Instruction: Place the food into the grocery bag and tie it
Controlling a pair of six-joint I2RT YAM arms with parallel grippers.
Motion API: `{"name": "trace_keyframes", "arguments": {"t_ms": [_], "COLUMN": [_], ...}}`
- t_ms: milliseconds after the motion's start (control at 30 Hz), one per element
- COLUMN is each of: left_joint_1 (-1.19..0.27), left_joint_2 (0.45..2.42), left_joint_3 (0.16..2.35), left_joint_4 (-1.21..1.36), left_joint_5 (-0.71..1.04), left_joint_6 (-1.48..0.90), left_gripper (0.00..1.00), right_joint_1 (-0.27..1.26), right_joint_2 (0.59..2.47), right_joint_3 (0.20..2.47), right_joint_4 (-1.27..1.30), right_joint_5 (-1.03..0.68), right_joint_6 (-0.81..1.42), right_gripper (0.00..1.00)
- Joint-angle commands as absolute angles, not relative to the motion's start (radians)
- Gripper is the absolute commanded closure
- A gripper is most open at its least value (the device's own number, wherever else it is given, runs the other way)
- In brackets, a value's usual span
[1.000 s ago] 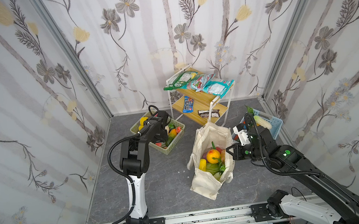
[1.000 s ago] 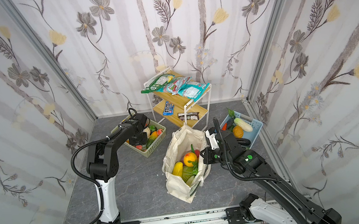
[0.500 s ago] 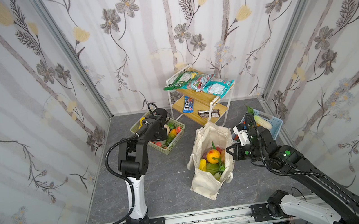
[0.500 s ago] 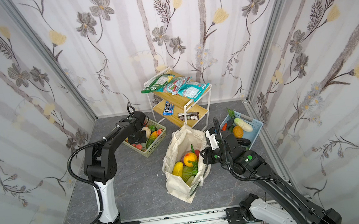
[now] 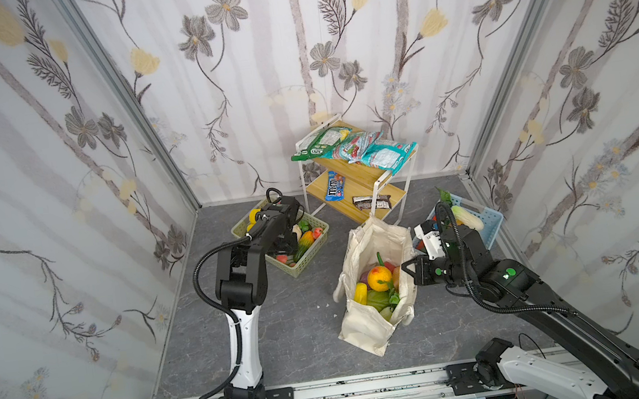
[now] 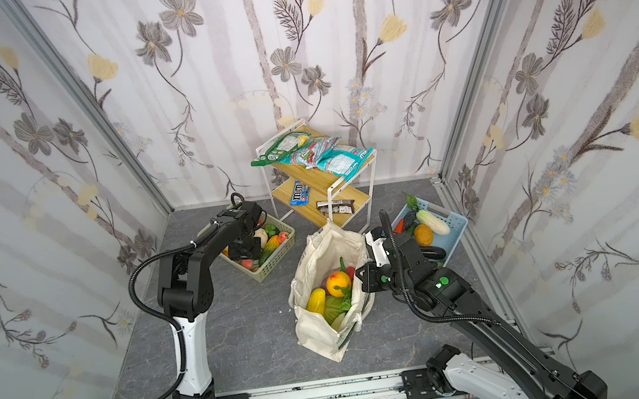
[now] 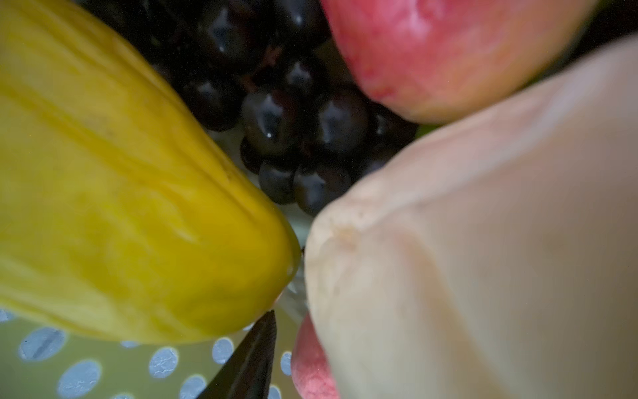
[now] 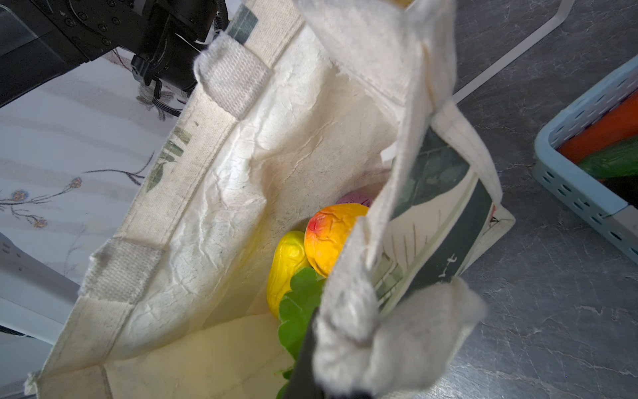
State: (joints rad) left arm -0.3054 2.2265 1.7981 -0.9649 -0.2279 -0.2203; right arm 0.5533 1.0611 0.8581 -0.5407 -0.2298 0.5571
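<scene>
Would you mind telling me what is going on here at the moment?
The left gripper is down among the toy fruit in the pale green basket; whether it grips anything is unclear. The right gripper is shut on the rim of the grocery bag, holding it open. Several pieces, an orange fruit among them, already lie inside; the bag is not yet tied. More food waits in the light blue basket.

Blurring, cropping at frame edges: yellow fruit (image 7: 121, 190), pale vegetable (image 7: 483, 259). Hiding behind own wrist: left gripper (image 6: 246, 248) tips. Sitting mostly covered by grocery bag (image 8: 397, 328) cloth: right gripper (image 8: 310, 349) jaws.
</scene>
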Motion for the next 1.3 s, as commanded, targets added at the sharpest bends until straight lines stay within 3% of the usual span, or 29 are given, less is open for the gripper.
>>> {"name": "trace_keyframes", "arguments": {"t_ms": [0, 467, 1267], "left_joint_1": [-0.304, -0.305, -0.304], "left_joint_2": [2.257, 2.244, 2.076], "left_joint_3": [1.800, 1.815, 1.851], "left_joint_4": [-1.014, -1.001, -1.000], "left_joint_5": [-0.212, -0.202, -0.147], "left_joint_6": [-0.213, -0.233, -0.235], "left_gripper": [0.50, 0.64, 0.64], "right_joint_1": [0.554, 0.553, 0.553], "right_joint_2": [1.062, 1.075, 1.068], "right_joint_3": [0.858, 0.871, 0.861], "right_joint_4": [-0.528, -0.534, -0.529], "right_joint_5": [-0.230, -0.229, -0.230], "right_joint_6": [0.561, 0.556, 0.556], "right_gripper": [0.96, 0.95, 0.94]}}
